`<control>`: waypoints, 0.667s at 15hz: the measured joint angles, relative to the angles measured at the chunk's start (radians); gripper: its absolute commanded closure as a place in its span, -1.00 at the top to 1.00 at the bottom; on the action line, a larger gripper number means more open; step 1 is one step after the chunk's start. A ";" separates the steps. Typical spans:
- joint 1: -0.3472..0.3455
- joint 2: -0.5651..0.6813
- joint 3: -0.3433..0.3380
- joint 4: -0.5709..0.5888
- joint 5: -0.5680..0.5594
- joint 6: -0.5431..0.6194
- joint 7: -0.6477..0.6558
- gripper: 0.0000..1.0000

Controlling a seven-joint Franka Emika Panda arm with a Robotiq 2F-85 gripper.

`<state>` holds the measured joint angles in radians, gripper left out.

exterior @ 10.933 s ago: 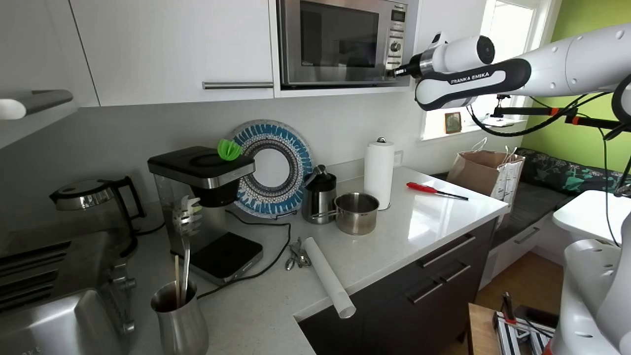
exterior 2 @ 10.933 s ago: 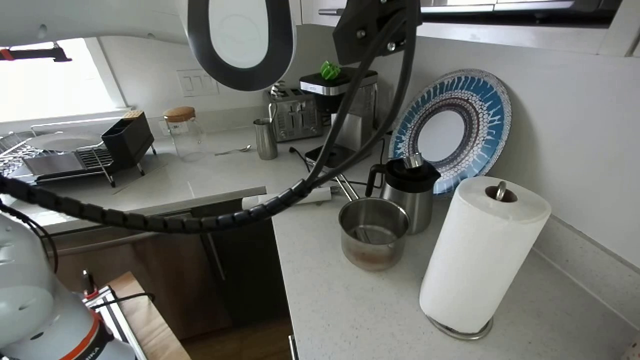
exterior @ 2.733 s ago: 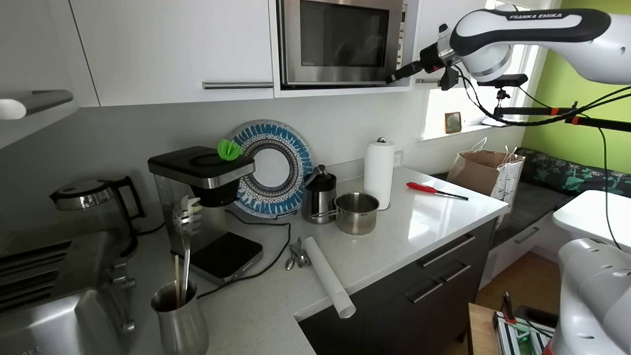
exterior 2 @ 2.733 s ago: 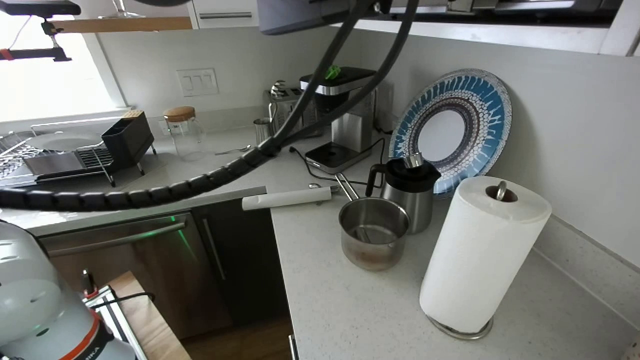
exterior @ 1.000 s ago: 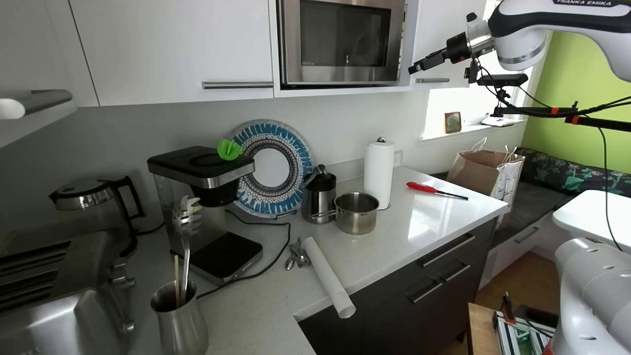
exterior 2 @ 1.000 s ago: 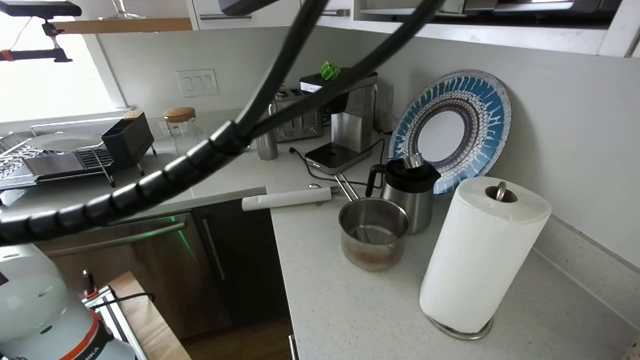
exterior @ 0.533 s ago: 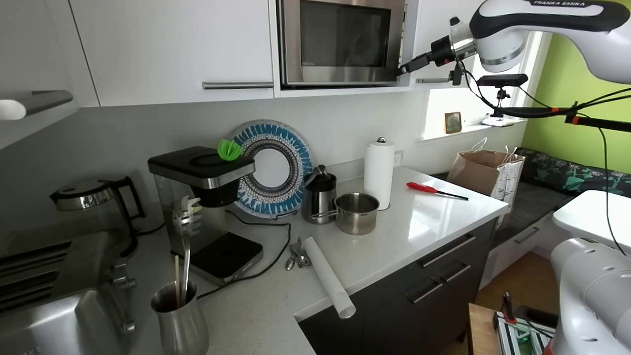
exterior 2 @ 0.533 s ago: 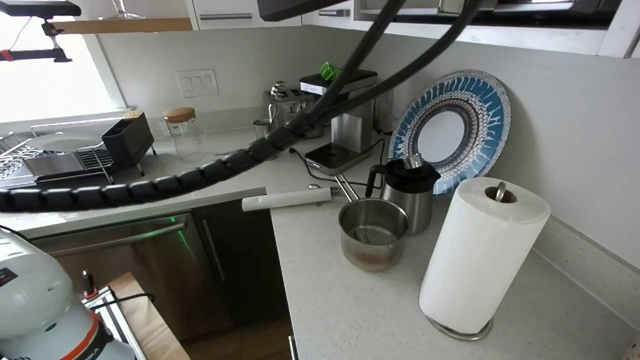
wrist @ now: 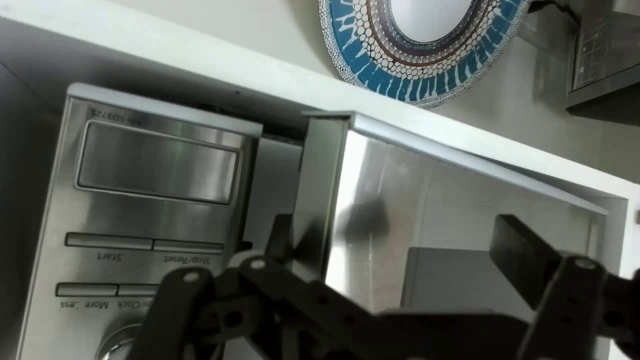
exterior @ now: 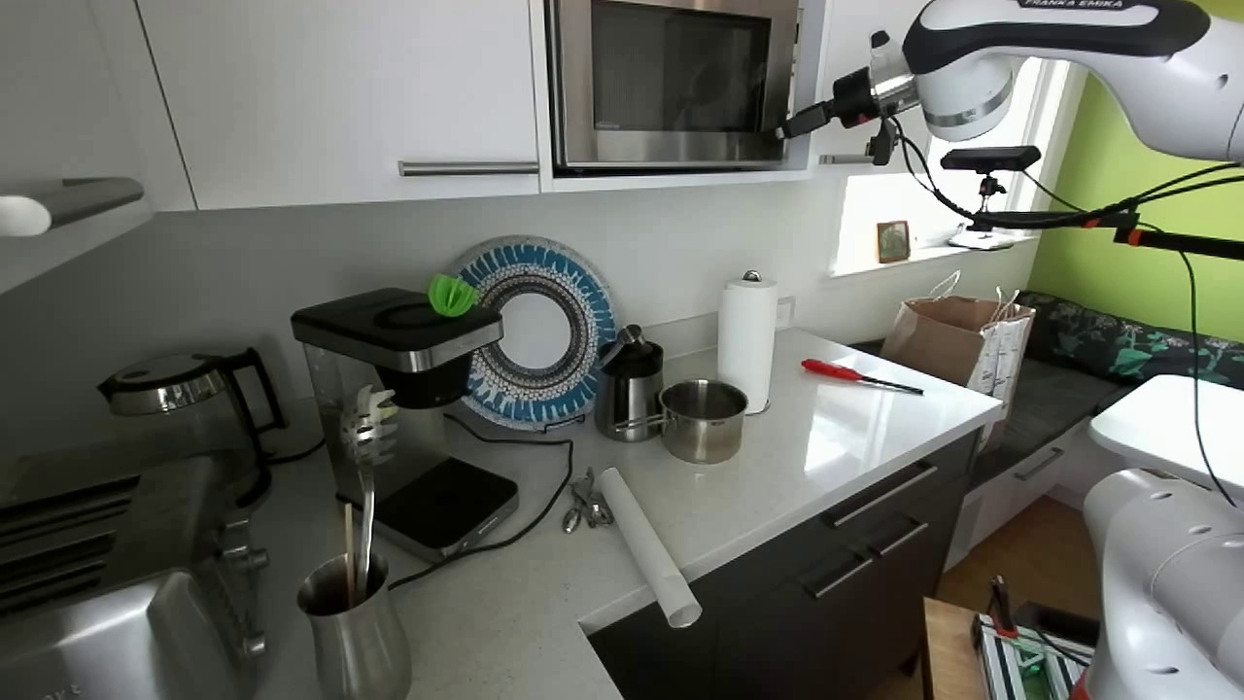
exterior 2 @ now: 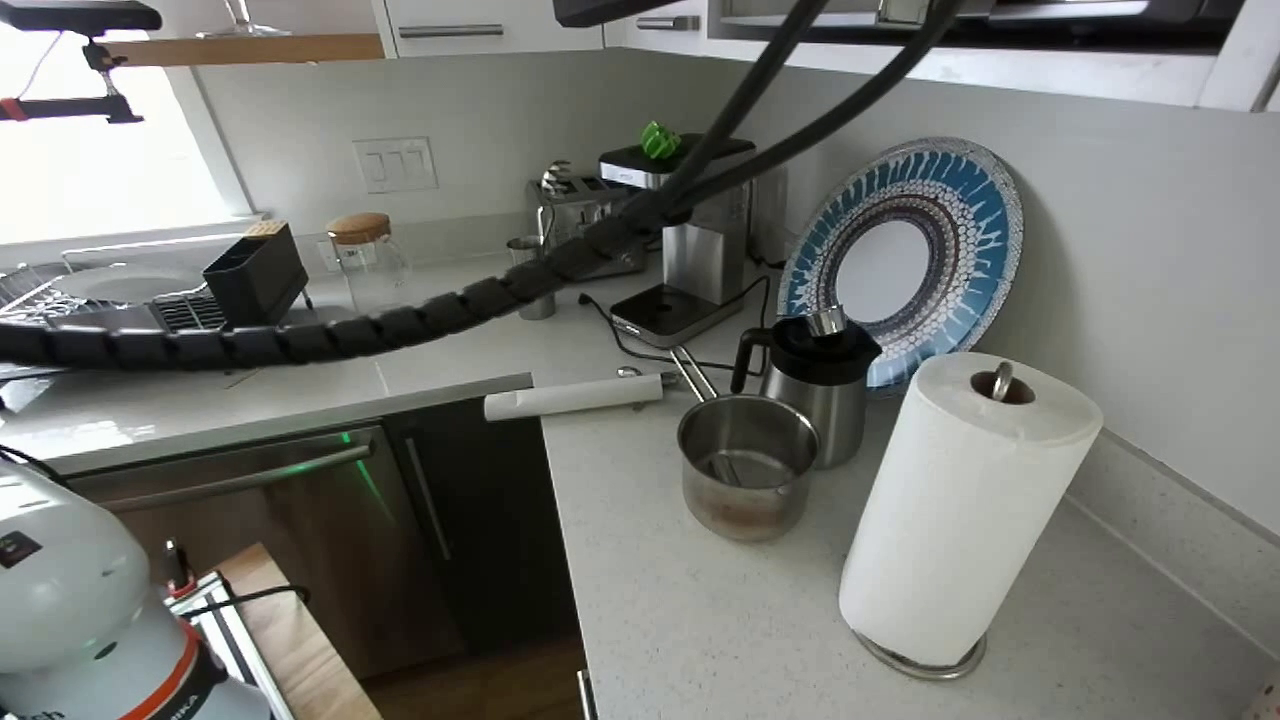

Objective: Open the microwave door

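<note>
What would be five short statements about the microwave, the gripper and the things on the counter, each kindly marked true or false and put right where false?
1. The microwave door is ajar, with a gap between it and the control strip. True.
2. The gripper is fully closed. False: the gripper is open, its jaws standing well apart in the wrist view.
3. The red-handled screwdriver is inside the saucepan. False: the red-handled screwdriver lies on the counter.
4. A green object sits on top of the coffee maker. True.
5. The paper towel roll lies on its side. False: the paper towel roll stands upright.
</note>
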<state>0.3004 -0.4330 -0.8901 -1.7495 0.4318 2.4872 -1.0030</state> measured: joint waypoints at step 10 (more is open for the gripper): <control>0.072 -0.037 -0.140 0.159 0.062 -0.508 -0.019 1.00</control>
<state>0.3727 -0.4702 -1.0297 -1.5900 0.4936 1.9792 -1.0222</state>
